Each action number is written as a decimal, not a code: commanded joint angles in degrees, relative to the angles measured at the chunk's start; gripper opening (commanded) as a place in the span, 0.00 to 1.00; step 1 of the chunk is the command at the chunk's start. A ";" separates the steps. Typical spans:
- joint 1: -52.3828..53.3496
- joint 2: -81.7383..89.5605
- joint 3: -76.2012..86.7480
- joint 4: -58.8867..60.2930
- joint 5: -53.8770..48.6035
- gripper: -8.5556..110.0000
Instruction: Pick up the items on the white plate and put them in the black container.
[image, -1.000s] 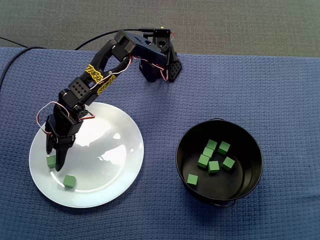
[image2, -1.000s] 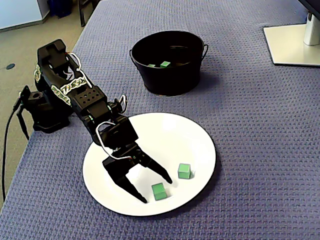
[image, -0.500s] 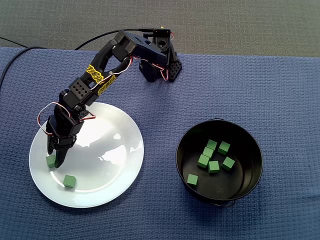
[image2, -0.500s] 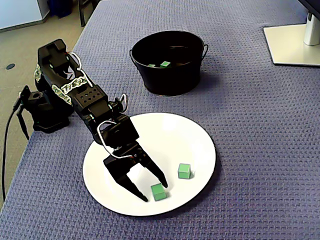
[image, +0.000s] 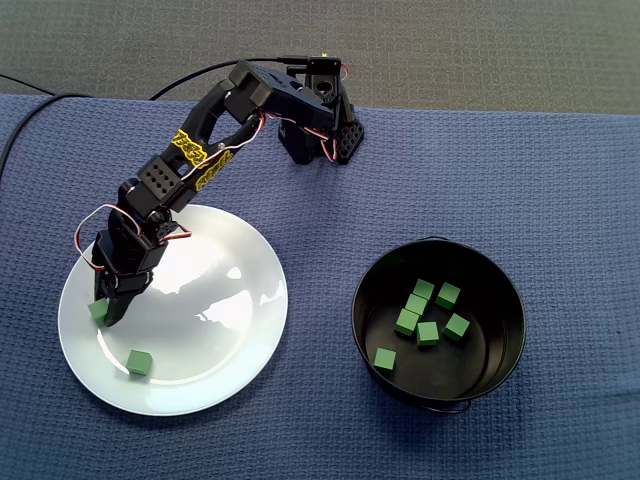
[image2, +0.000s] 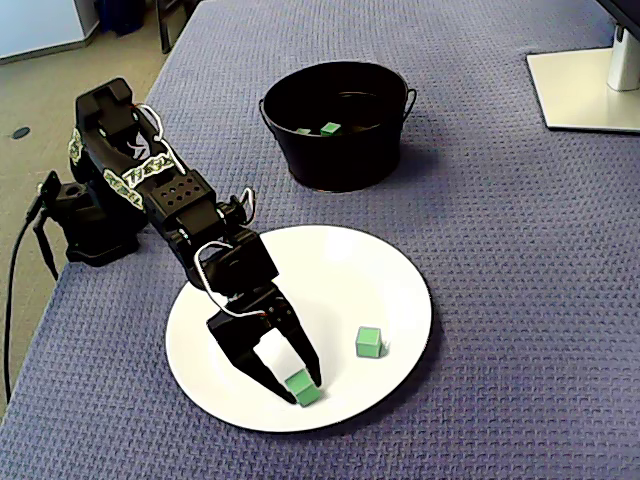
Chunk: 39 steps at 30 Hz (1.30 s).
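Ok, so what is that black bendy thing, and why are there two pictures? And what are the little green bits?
The black bendy thing is a small robot arm. Its pinching end is called the gripper. There are two cameras. One looks straight down from above, and the other looks from the side, across the plate. A white plate and a black container sit on a blue cloth. The green bits are small cubes. The gripper is closed around one green cube. A second green cube lies on the plate, and seven more cubes are in the container.
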 joint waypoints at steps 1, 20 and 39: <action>0.70 3.96 -3.87 -0.97 -0.26 0.07; -14.41 43.42 -35.77 28.04 53.61 0.07; -69.61 34.98 15.47 31.03 33.05 0.07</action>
